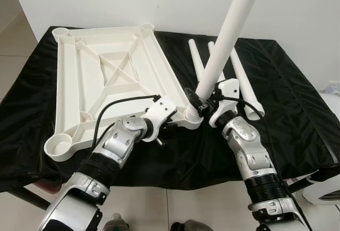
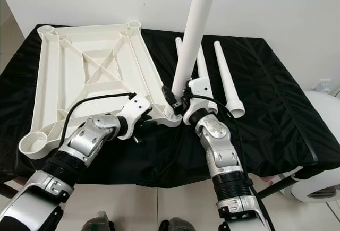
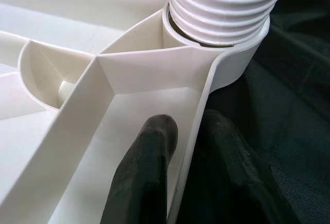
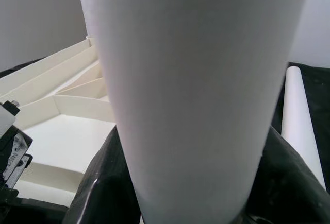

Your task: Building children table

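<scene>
The white plastic tabletop (image 1: 66, 82) lies upside down on a black cloth. My right gripper (image 1: 204, 101) is shut on a white table leg (image 1: 228, 34), which stands nearly upright with a slight tilt. The leg's threaded end (image 3: 227, 7) sits in the near right corner socket (image 1: 192, 117). In the right wrist view the leg (image 4: 196, 90) has a black finger (image 4: 103, 183) on either side. My left gripper (image 3: 191, 157) is shut on the tabletop's rim just beside that socket, one finger (image 3: 149, 167) inside the rim and one outside.
Three loose white legs (image 1: 245, 85) lie side by side on the cloth right of the tabletop. The other corner sockets (image 1: 58, 146) stand open. The cloth-covered table's front edge is near my arms. A white appliance (image 1: 326, 188) stands on the tile floor at the right.
</scene>
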